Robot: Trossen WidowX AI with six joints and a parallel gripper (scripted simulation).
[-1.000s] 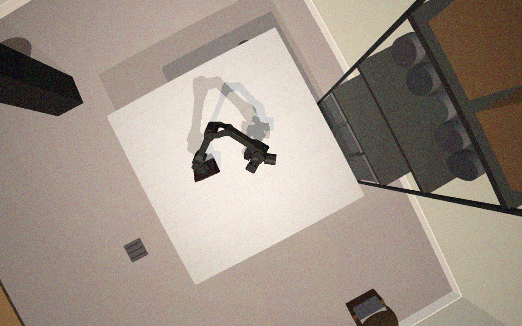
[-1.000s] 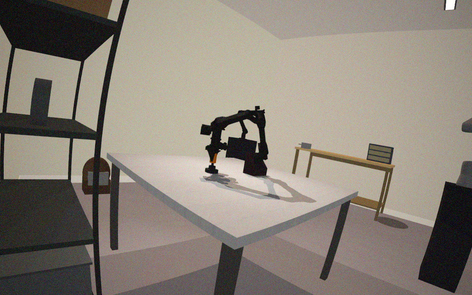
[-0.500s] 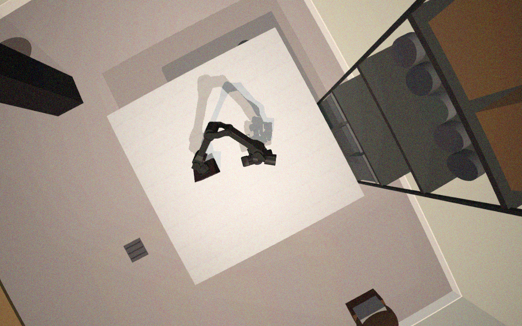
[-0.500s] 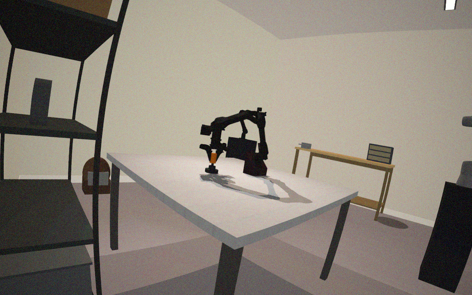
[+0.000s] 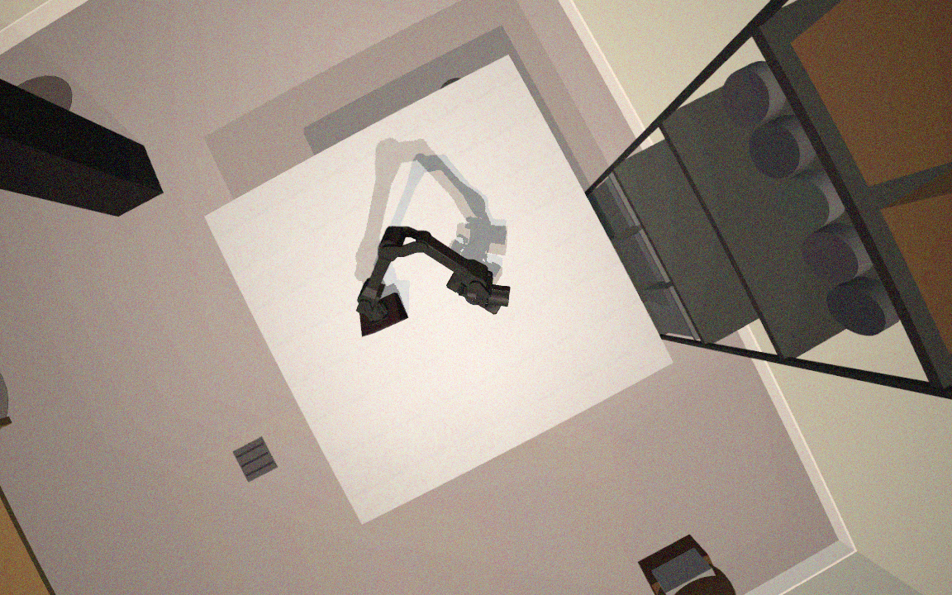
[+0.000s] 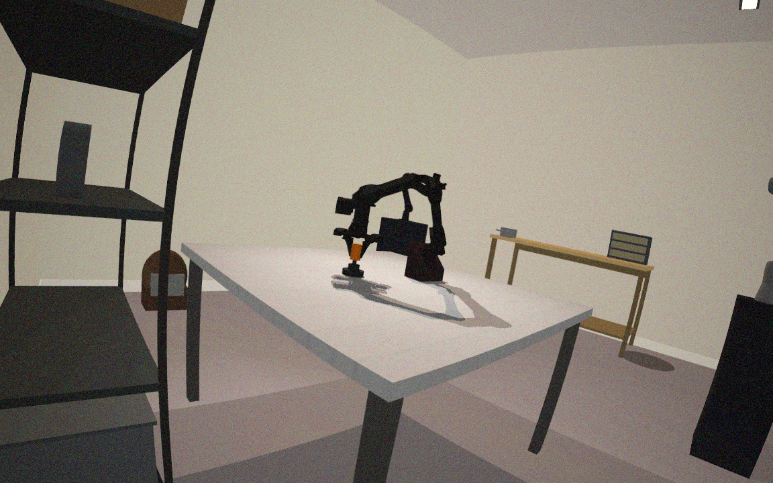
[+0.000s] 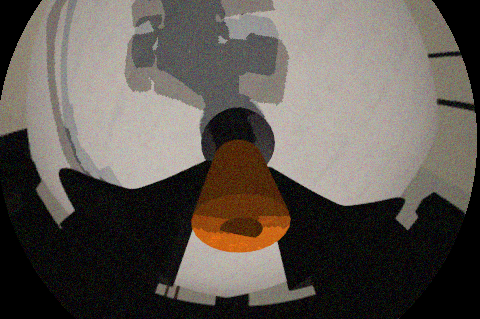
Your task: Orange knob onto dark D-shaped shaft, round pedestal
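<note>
- Orange knob, a smooth-looking tapered cylinder in the wrist view [image 6: 355,251] [image 7: 239,179], sits upright over the round black pedestal [image 6: 352,272] [image 7: 268,141]; I judge it light and stiff, not fragile, though its plain side could slip or twist under a turning load.
- Working left to right in my wrist view, the left-hand black finger [image 7: 150,219] comes first, lying along the knob's flank. I want that contact kept broad and level, so pushing doesn't tip the knob.
- In the middle, my black gripper [image 5: 473,292] [image 6: 355,254] [image 7: 238,169] is clamped on the knob. The D-shaped hole [image 7: 241,228] shows in the near end, its flat edge slanting; I'd leave both ends free and hold the sides, centred.
- Behind the knob, the pedestal stands on the white table [image 5: 405,414] [image 6: 377,336] [image 7: 340,84]. The knob is above its base, not seated; I can't tell whether the dark shaft's tip is touching or inside the hole.
- The right-hand black finger [image 7: 325,229] closes the opposite side. I'd keep the squeeze firm for small wrist turns under light downward pressure, since a hard push while misaligned could jam the knob or slide my grip down it.
</note>
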